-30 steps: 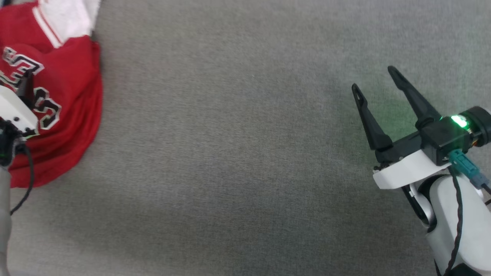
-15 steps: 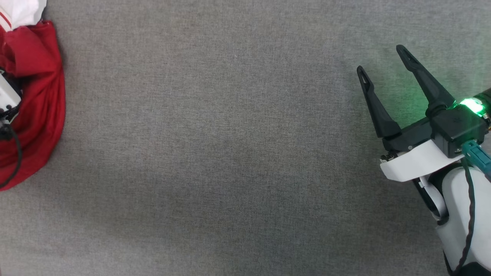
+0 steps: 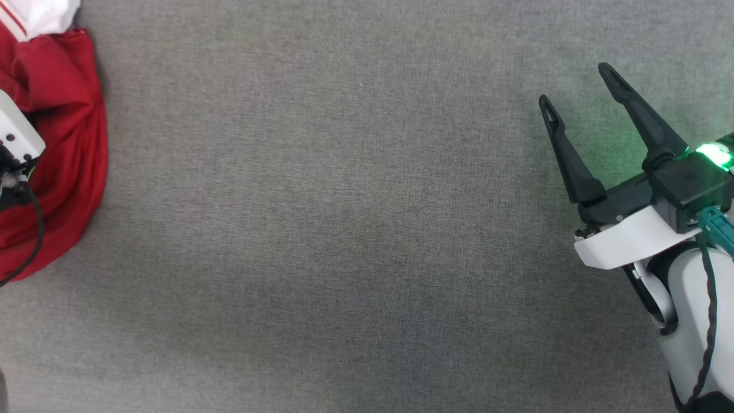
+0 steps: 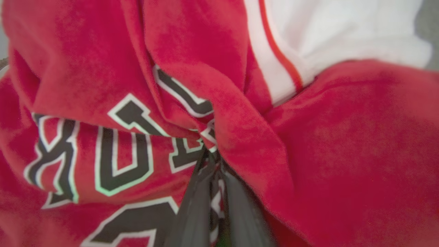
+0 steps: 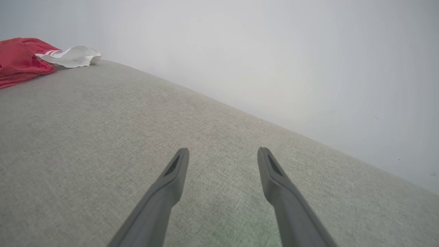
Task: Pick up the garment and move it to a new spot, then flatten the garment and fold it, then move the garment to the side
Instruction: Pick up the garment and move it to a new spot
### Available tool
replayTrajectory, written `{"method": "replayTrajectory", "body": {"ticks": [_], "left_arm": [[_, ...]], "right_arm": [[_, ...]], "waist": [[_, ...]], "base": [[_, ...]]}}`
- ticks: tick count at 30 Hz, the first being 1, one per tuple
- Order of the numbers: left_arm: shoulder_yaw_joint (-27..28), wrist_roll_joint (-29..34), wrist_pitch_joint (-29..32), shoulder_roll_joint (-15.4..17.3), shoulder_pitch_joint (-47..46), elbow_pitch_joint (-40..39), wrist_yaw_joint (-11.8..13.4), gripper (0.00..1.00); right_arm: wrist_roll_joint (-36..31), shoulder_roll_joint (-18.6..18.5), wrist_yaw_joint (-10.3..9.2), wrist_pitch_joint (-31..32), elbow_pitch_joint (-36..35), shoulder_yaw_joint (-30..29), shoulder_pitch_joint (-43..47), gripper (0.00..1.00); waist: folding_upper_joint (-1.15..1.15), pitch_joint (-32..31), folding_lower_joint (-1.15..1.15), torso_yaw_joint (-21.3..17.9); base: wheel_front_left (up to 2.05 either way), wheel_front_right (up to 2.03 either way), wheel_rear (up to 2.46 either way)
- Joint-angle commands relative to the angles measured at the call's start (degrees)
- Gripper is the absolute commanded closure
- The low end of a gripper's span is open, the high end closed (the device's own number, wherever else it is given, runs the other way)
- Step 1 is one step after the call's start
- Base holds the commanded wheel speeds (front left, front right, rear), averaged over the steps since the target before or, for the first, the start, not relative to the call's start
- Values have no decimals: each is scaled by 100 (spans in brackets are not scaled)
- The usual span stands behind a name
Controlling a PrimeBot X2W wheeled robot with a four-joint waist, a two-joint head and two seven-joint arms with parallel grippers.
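The red garment (image 3: 63, 149) with a white sleeve lies bunched at the far left edge of the head view. In the left wrist view my left gripper (image 4: 212, 154) is shut on a pinched fold of the garment (image 4: 343, 137), right by its black lettering. The fabric gathers in creases around the fingertips. Only the pale wrist housing of that arm shows at the head view's left edge. My right gripper (image 3: 573, 86) stands open at the right, over bare grey cloth, with nothing between its fingers. The right wrist view has the garment (image 5: 20, 61) far off at the upper left.
A grey woven surface (image 3: 344, 229) spreads across the head view between the two arms. In the right wrist view its far edge (image 5: 308, 137) meets a pale wall.
The garment has bunched up and shifted left, so its lettering no longer shows in the head view. The right gripper sits slightly lower and further right, still open.
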Motion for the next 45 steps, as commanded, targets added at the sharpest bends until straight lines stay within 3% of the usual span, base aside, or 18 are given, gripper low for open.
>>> {"method": "replayTrajectory", "body": {"ticks": [1,15,26,36,45], "left_arm": [[-97,69,-61,-29,190,82,-14,100],[-675,321,-631,472,-401,-652,-39,100],[-1306,292,-285,850,-742,-1631,-40,100],[-1930,-80,360,1156,-819,-2893,-41,100],[-2345,-244,1032,1193,-673,-4089,-41,100]], "right_arm": [[47,24,0,-73,34,-42,70,0],[126,314,0,-366,396,-252,448,0],[108,568,0,-537,576,-460,745,0],[30,813,0,-716,731,-731,859,0],[-64,1059,0,-851,867,-1159,1044,0]], "waist": [[0,-170,0,84],[0,-1267,0,444],[0,-1951,0,559],[0,-2275,0,319],[0,-2497,0,-265]], "base": [[0,0,0],[0,0,0],[0,0,0],[0,0,0],[0,0,0]]}}
